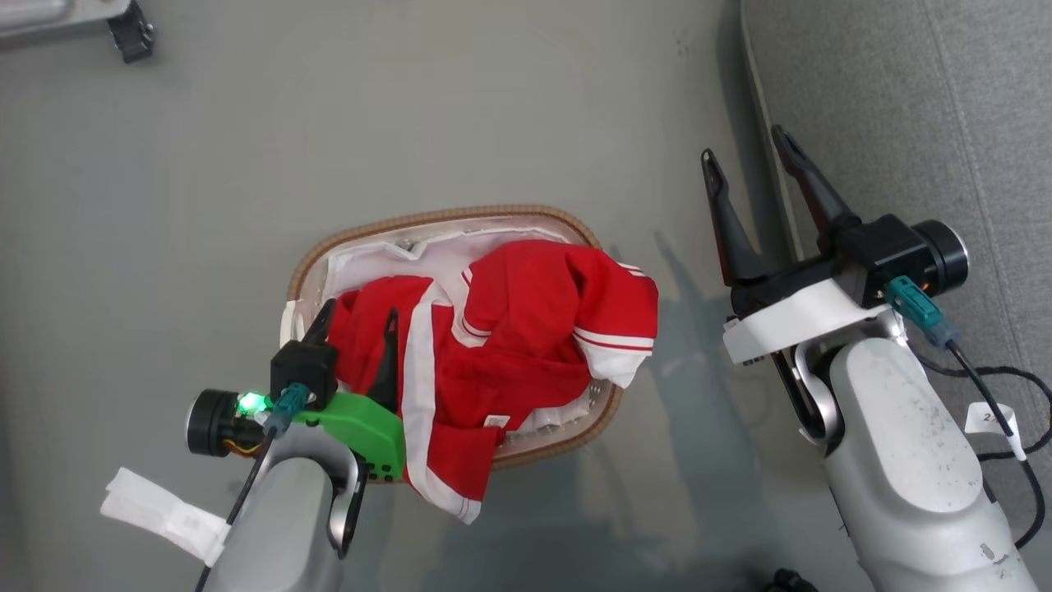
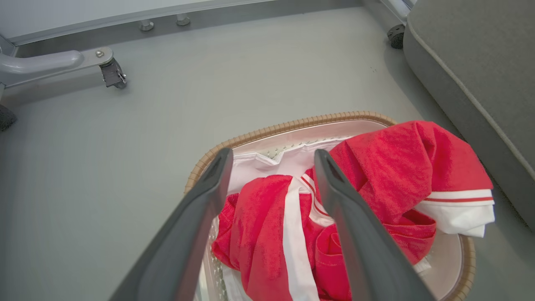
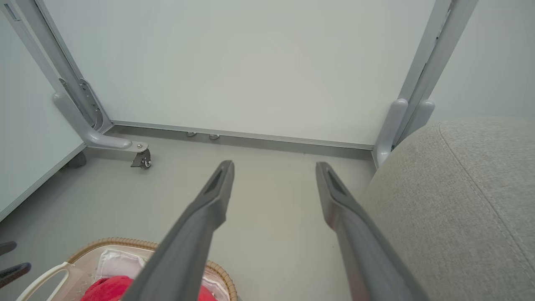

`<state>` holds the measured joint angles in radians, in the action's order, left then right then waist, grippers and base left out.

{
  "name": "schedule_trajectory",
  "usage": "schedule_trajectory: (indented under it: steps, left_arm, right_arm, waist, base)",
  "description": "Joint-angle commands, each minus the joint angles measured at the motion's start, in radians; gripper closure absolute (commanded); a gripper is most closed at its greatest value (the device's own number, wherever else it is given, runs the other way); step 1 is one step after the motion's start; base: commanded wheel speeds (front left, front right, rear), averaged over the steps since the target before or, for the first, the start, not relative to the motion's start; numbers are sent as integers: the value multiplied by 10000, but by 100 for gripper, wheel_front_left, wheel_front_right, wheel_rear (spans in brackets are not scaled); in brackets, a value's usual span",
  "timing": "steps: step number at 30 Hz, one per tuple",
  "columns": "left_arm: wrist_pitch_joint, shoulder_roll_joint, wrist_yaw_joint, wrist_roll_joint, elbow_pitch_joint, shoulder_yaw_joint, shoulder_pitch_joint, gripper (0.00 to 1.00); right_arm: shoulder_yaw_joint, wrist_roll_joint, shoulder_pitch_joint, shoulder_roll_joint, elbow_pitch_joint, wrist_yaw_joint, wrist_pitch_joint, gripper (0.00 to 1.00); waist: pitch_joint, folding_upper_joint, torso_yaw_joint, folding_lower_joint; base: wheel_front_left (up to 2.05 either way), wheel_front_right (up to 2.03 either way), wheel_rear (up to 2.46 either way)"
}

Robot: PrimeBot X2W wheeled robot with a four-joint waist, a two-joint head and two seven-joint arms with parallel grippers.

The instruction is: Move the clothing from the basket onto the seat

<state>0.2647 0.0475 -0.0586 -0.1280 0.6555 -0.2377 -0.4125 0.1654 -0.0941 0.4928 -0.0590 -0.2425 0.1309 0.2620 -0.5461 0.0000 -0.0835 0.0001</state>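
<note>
The clothing (image 1: 509, 337), red with white stripes and cuffs, lies heaped in the basket (image 1: 427, 220), spilling over its right and near rims. In the left wrist view the clothing (image 2: 388, 171) fills the basket (image 2: 292, 124) under my fingers. My left gripper (image 1: 359, 314) hangs open above the basket's left end, nothing between its fingers. My right gripper (image 1: 744, 144) stands open and empty over the floor beside the seat (image 1: 904, 107), whose grey fabric shows at the right. In the right wrist view the seat (image 3: 455, 200) lies right of the open right gripper (image 3: 273, 167), the basket (image 3: 125, 242) at lower left.
A wheeled grey frame leg with a caster (image 2: 113, 75) stands on the floor beyond the basket. White wall panels (image 3: 250, 62) close off the far side. A dark cable (image 1: 998, 411) trails beside my right forearm.
</note>
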Motion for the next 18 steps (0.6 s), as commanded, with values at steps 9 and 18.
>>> schedule_trajectory:
  steps: [9, 18]
  left_arm:
    - [-4, 63, -56, 576, 1776, -522, -1704, 0]
    - [-4, 112, 270, 1218, 4044, -1128, -3402, 0]
  right_arm:
    - [202, -163, 759, 53, 872, -3, 42, 0]
    - [458, -738, 899, 62, 1072, -3, 42, 0]
  waist:
    - [-2028, 0, -599, -1]
    - [-2725, 0, -1020, -1]
  base:
    - [0, 0, 0]
    - [0, 0, 0]
